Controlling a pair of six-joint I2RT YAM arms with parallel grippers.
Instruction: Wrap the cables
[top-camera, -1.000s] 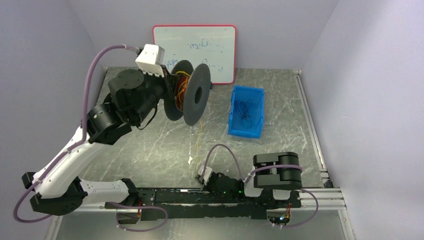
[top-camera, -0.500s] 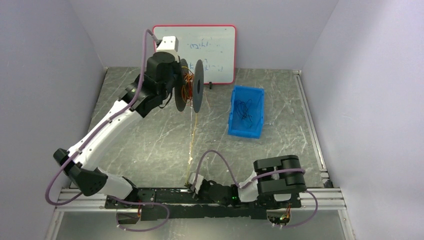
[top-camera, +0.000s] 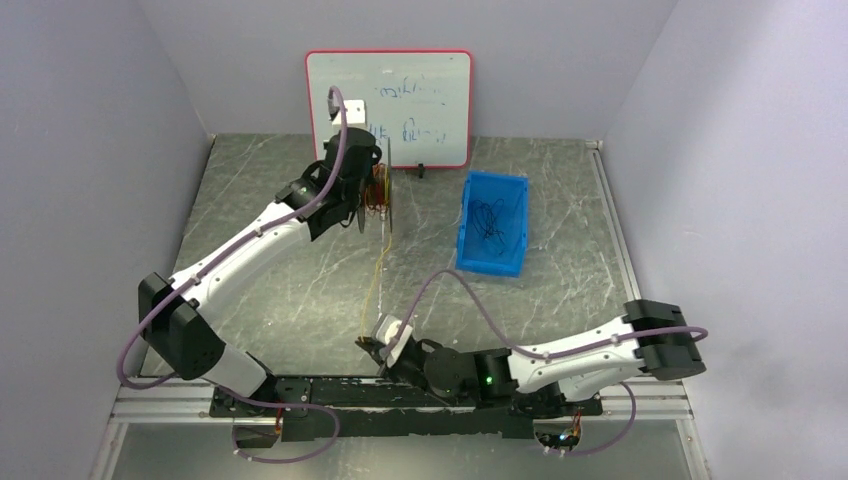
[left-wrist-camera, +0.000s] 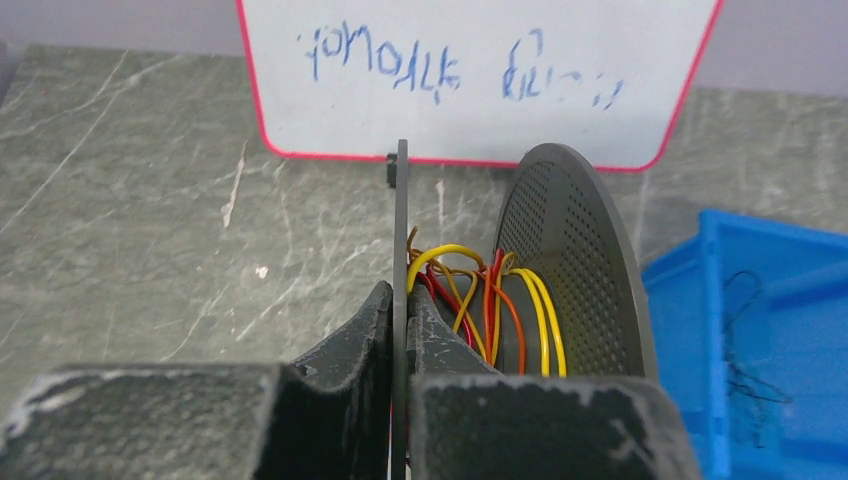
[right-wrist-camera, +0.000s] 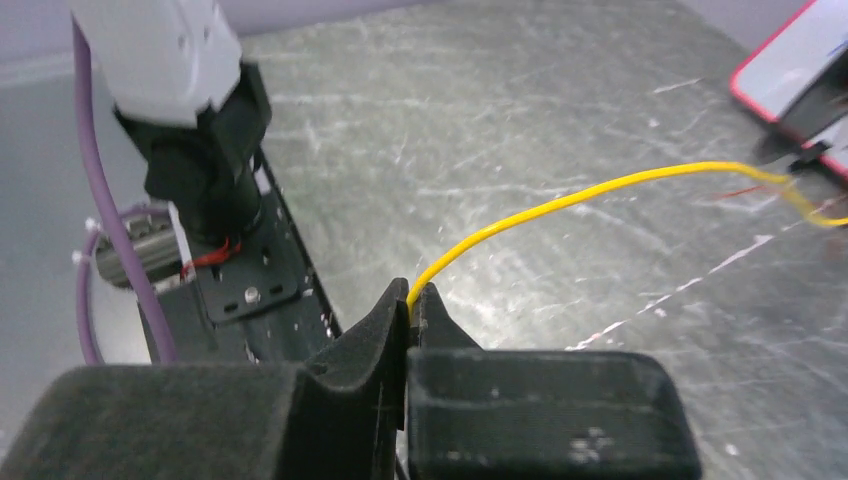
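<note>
A dark grey spool (top-camera: 383, 195) with two round flanges carries yellow, orange and red cables (left-wrist-camera: 500, 300) wound on its core. My left gripper (left-wrist-camera: 402, 300) is shut on the near flange (left-wrist-camera: 401, 230), holding the spool at the back of the table, in front of the whiteboard. One thin yellow cable (top-camera: 377, 270) runs from the spool down to my right gripper (top-camera: 372, 342) near the front edge. In the right wrist view the right gripper (right-wrist-camera: 411, 297) is shut on the end of that yellow cable (right-wrist-camera: 560, 205).
A blue bin (top-camera: 492, 222) with thin black wires stands right of the spool, also in the left wrist view (left-wrist-camera: 760, 330). A red-framed whiteboard (top-camera: 390, 95) leans on the back wall. The arm bases and rail (top-camera: 330, 395) lie along the front edge.
The left arm has swung the spool lower and turned it edge-on to the top camera. The right arm has stretched out and its gripper slid left with the cable end.
</note>
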